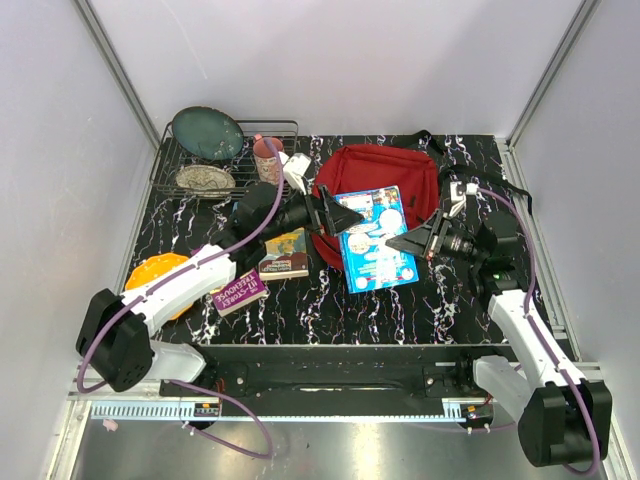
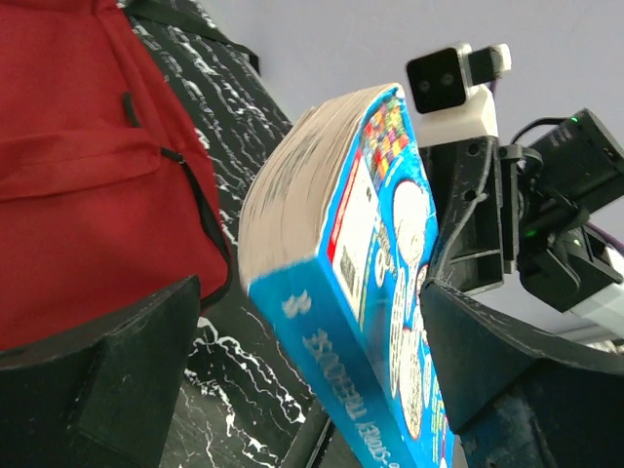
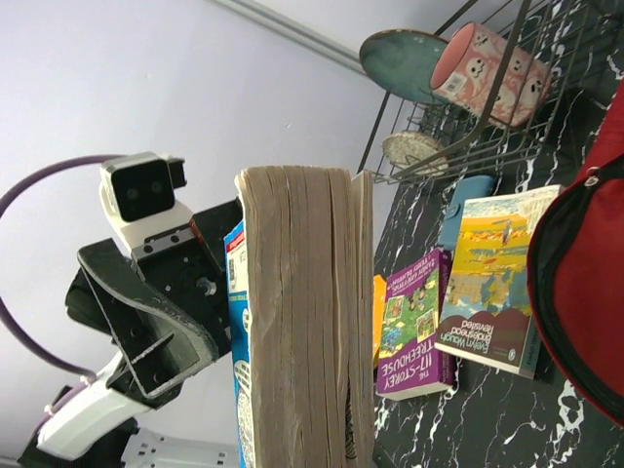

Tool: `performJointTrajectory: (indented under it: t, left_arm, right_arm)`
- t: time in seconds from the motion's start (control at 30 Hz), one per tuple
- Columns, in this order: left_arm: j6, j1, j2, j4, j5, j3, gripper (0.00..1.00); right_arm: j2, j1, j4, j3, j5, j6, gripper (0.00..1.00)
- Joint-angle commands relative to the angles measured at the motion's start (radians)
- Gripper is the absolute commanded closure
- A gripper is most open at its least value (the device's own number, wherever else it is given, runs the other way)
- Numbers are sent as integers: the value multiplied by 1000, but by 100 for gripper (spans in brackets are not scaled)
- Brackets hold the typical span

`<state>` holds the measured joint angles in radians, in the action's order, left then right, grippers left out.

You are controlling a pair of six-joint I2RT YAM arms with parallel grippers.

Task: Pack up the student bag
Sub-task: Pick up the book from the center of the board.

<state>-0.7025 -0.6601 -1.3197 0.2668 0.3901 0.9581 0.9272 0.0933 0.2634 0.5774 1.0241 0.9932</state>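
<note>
Red fabric is filling the upper middle of the top view: your student bag [image 1: 378, 172] is lying flat on the black marbled counter [image 1: 400, 310], with its black straps trailing to the upper right. Your right hand [image 1: 410, 241] is pinching the right edge of a thick blue book [image 1: 375, 240] (cartoon cover, page block facing the right wrist camera). It is holding the book at the bag's lower edge, partly over the red fabric. Your left hand [image 1: 343, 215] is standing with its fingers spread wide at the book's left side. In the left wrist view the book is sitting between the two dark fingers [image 2: 107, 380], and I cannot tell whether either is touching it. Left of the bag, a yellow-covered book [image 1: 288, 252] and a purple book [image 1: 238, 292] are lying on the counter. An orange plate [image 1: 160, 280] is lying further left, partly hidden by the left arm. A wire rack [image 1: 160, 170] in the upper left is holding a teal plate [image 1: 207, 132] and a pink cup [image 1: 267, 158].
</note>
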Motion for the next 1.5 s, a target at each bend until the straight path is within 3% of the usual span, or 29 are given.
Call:
performJointTrajectory:
  t: [0.0,0.23,0.33,0.4,0.47,0.5,0.53,0.57,0.6,0.67,0.73,0.8,0.87,0.9,0.93,1.0,1.13,1.23,1.33,1.47]
  left_arm:
    - [-26,5,-33,140,131,37,3]
    - [-80,5,-114,216,299,56,25]
    - [-78,5,-115,219,322,54,45]
    - [-52,7,-102,184,294,51,72]
    - [-32,10,-82,120,226,51,84]
    - [-25,14,-75,80,193,63,100]
    - [-20,28,-67,28,158,74,100]
    - [-15,39,-64,-59,97,83,100]
    - [-12,51,-53,-84,70,82,100]
    - [-38,105,2,-84,9,47,100]
    - [-98,178,68,-34,-7,-27,100]
    - [-149,220,99,-14,10,-71,100]
    - [-181,260,123,-8,4,-88,100]
    - [-213,267,128,3,6,-100,100]
    - [-233,274,131,41,6,-108,100]
    - [-299,272,135,106,9,-146,100]
    - [-413,272,91,352,35,-209,100]
    - [-472,264,47,472,61,-228,100]
    - [-491,246,34,528,43,-246,100]
    - [-485,202,22,557,3,-246,100]
  right_arm:
    - [-7,17,48,62,94,-49,100]
    - [35,22,-15,108,96,-114,100]
    - [56,22,-29,121,76,-129,100]
    - [67,22,-36,127,59,-142,100]
    - [70,22,-94,137,38,-163,73]
    - [67,22,-143,160,-35,-218,57]
    - [62,22,-353,182,-121,-263,49]
    - [50,20,-474,211,-239,-301,22]
    - [39,19,-566,237,-463,-321,17]
    - [-8,20,-725,236,-618,-323,2]
    - [-56,20,-760,194,-706,-291,0]
    - [-131,20,-709,112,-605,-208,0]
    - [-187,20,-545,34,-492,-109,0]
    - [-201,22,-464,-66,-381,23,0]
    - [-212,23,-284,-117,-343,94,0]
    - [-243,42,-143,-225,-328,244,0]
    - [-231,126,-113,-221,-427,274,0]
    - [-180,193,113,-270,-493,421,0]
    - [-111,279,279,-292,-596,525,1]
    - [20,422,347,-245,-763,573,0]
